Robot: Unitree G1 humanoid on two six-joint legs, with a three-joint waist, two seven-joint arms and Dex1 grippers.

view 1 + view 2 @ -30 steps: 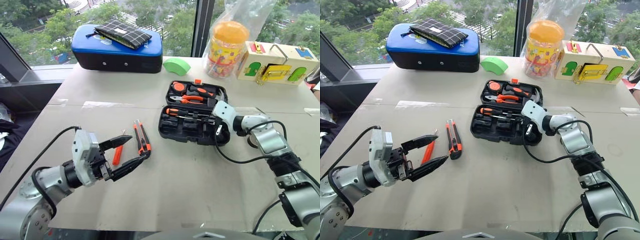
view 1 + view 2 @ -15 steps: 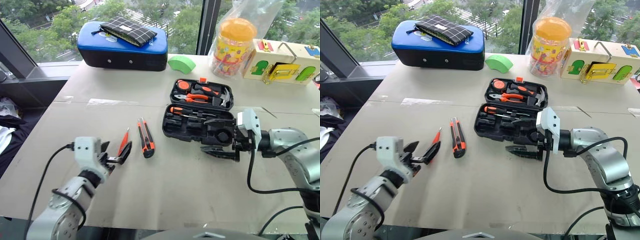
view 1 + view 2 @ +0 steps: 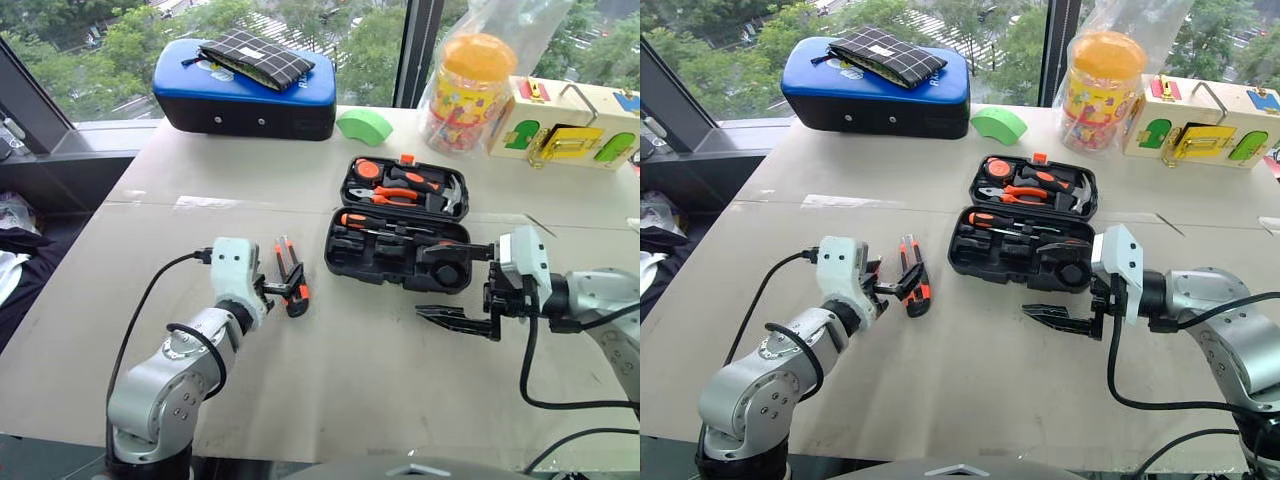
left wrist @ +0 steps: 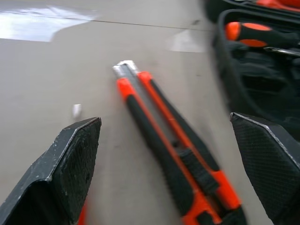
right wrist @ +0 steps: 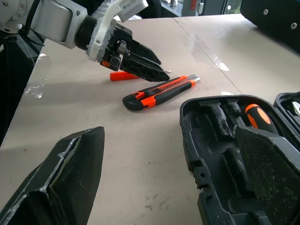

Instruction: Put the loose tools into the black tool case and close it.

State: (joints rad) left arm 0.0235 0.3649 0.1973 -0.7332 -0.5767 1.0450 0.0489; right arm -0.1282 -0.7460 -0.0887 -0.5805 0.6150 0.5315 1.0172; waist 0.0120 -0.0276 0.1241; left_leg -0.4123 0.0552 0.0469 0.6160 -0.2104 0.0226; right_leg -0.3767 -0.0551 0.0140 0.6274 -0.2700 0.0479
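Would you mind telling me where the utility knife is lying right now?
In the head views, the utility knife lies flat on the table, left of the open black tool case, with the open left gripper right at it.

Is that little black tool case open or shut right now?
Open. The black tool case lies spread flat in two halves on the table, with pliers and a screwdriver showing in its moulded recesses.

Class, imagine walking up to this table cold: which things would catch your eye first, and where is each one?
The open black tool case sits mid-table, orange-handled tools in its recesses. To its left an orange-and-black utility knife lies loose on the table, with the left gripper open right at it; the right gripper hangs open just in front of the case. At the back stand a blue-topped case and a yellow jar.
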